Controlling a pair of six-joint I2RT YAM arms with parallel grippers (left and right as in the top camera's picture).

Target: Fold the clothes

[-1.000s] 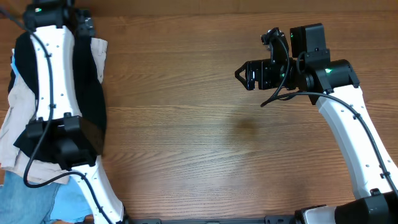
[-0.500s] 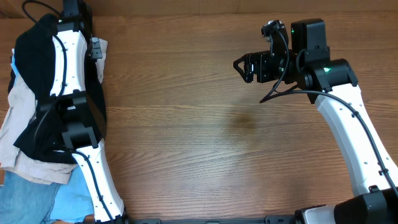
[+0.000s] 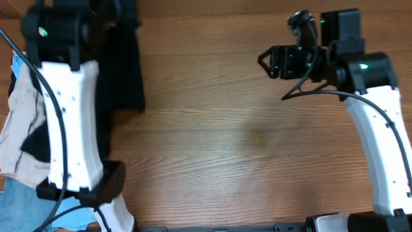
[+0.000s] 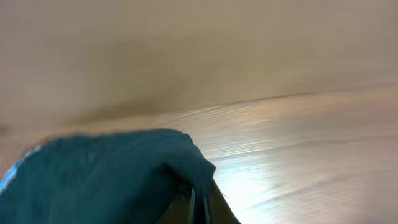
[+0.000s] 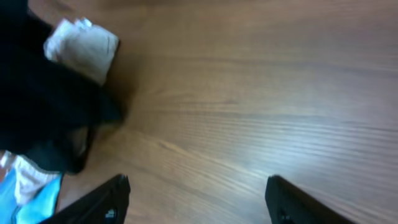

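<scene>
The clothes, a pair of black shorts (image 3: 127, 67), hang in a dark fold at the table's far left. My left gripper (image 4: 200, 208) is shut on them; in the left wrist view the dark cloth (image 4: 106, 177) bunches over the pinched fingers, lifted above the wood. In the overhead view that gripper is out of the frame, past the top edge. My right gripper (image 3: 265, 61) hovers at the back right, open, with nothing between its fingers. In the right wrist view the right gripper (image 5: 199, 199) faces bare wood, and the black shorts (image 5: 43, 106) lie far off at the left.
Beige shorts (image 3: 19, 132) lie crumpled at the left edge under the left arm, and a corner of them (image 5: 84, 46) shows in the right wrist view. Light blue garments (image 3: 19, 206) sit at the front left corner. The wooden table (image 3: 244, 142) stretches between the arms.
My left gripper closed on the black shorts and the left arm rose, pulling the cloth up and rightward off the pile. The right gripper shifted slightly right and its jaws narrowed a little.
</scene>
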